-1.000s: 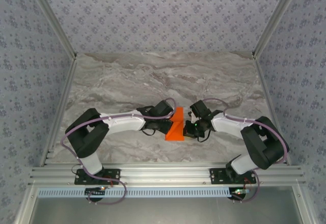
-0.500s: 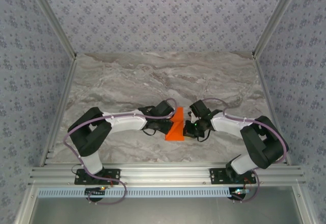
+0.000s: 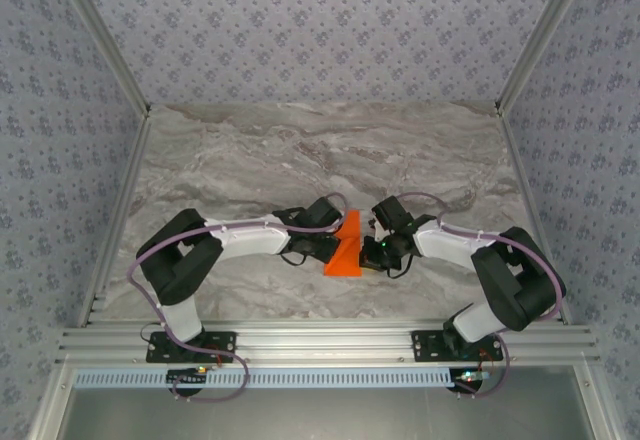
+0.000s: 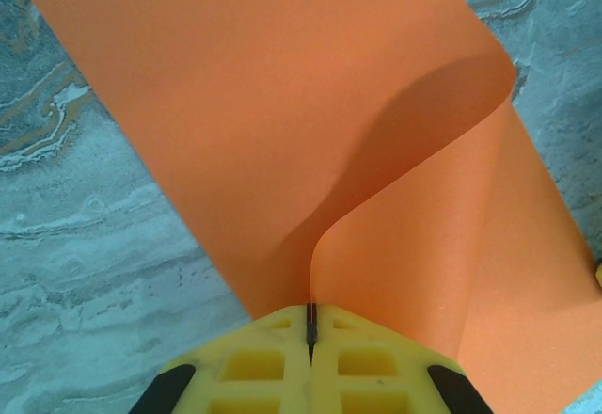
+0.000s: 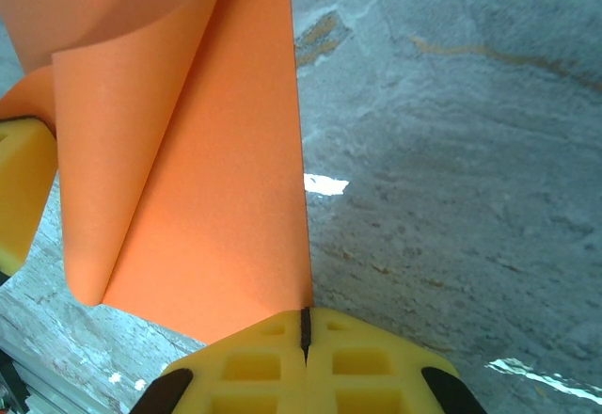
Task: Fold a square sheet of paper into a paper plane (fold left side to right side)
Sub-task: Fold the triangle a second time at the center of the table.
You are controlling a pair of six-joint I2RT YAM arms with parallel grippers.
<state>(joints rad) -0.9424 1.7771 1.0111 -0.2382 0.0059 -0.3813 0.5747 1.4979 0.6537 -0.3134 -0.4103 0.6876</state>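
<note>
Orange paper (image 3: 346, 251) on grey marbled table (image 3: 250, 155)

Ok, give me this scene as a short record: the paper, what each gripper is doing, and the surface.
item: square sheet of paper, bright orange
paper state: bent over itself in a soft curve, fold not pressed flat
paper position: between the two grippers, near the middle of the table's near half
left gripper: shut on the paper's edge, yellow fingers together
right gripper: shut on another edge of the paper
surface: grey marble-patterned table
</note>
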